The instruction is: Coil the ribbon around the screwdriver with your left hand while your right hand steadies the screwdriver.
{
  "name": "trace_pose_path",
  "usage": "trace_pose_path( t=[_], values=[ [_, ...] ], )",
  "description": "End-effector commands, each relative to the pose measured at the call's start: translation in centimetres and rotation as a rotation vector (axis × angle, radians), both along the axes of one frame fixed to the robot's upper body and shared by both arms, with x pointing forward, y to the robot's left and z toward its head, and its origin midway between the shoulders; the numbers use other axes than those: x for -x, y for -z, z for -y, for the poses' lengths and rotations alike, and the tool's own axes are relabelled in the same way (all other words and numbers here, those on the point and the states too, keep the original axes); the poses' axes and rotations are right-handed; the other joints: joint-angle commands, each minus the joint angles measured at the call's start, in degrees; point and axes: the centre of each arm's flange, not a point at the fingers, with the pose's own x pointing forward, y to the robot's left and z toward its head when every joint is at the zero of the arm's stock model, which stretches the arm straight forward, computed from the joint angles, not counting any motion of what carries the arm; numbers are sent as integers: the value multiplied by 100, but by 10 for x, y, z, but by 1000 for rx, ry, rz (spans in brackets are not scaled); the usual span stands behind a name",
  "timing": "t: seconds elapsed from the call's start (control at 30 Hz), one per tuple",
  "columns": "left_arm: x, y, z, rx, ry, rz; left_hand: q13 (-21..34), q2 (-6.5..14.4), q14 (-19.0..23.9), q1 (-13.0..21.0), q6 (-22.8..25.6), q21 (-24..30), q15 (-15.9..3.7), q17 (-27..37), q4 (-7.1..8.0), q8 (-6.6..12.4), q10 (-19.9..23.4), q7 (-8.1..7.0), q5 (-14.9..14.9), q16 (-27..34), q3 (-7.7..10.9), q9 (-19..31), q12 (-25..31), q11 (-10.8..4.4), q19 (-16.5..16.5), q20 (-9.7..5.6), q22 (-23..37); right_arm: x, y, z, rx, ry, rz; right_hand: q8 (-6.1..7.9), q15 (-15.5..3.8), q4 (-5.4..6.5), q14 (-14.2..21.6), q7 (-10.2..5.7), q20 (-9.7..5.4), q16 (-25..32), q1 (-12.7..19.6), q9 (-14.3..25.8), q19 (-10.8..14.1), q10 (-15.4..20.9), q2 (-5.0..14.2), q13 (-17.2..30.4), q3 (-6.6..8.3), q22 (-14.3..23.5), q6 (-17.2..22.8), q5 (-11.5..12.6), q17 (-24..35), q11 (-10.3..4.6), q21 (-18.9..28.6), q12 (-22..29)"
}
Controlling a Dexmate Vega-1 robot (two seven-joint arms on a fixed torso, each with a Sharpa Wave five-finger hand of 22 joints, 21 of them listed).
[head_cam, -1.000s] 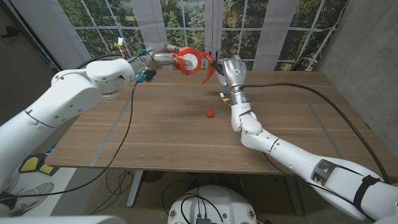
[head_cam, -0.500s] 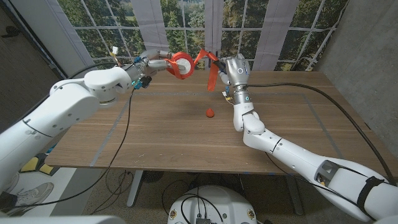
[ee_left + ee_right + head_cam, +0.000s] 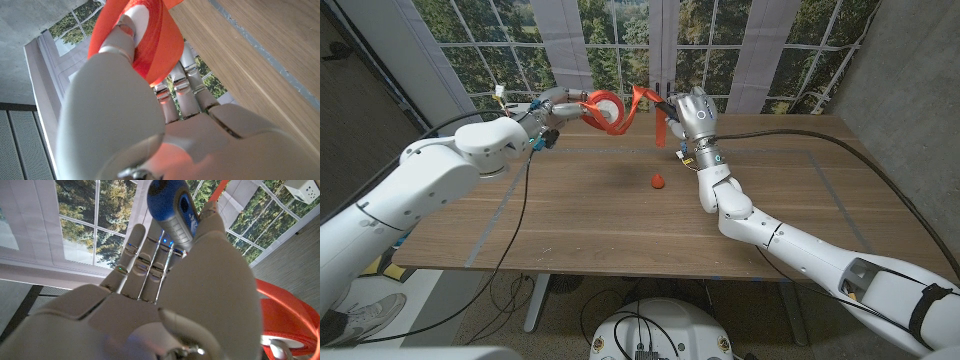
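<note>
A small red object lay on the table. The left hand gripped the ribbon spool; the right hand gripped the screwdriver, ribbon between them.

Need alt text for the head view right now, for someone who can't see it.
Over the far side of a wooden table, the left hand holds a red ribbon spool, its ribbon running to the screwdriver held by the right hand. A small red object lies on the table.
</note>
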Motion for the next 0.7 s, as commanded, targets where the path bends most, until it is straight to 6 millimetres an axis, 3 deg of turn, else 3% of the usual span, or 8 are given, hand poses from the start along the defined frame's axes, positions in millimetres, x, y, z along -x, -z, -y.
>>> trace_pose_path(
  t=[0.03,0.4,0.7],
  values=[
    [-2,10,-12,-6,-61,-43,1532,775,1547,704,483,18,-1586,2324,39,23,144,397,31,4,47,379,17,-112,1,-149,3,4,0,-2,111,98,-119,41,-449,14,458,-305,-849,-9,1061,7,19,28,1101,21,-8,1,315,33,23,-4,24,18],
    [-7,17,-24,5,-69,-88,1539,773,1562,708,491,21,-1586,2335,35,24,147,397,33,-1,43,379,-1,-99,5,-151,5,1,9,9,183,161,-209,40,-448,18,448,-313,-850,-24,1059,2,8,28,1105,36,-10,1,319,31,26,10,19,11],
    [-5,18,-29,-85,-218,-90,1547,773,1565,712,493,21,-1586,2338,34,21,148,403,34,-13,41,378,-16,-101,6,-152,5,7,14,22,217,182,-274,39,-448,18,457,-304,-851,-26,1063,0,4,19,1111,40,-8,1,316,30,30,4,18,-2]
  ],
)
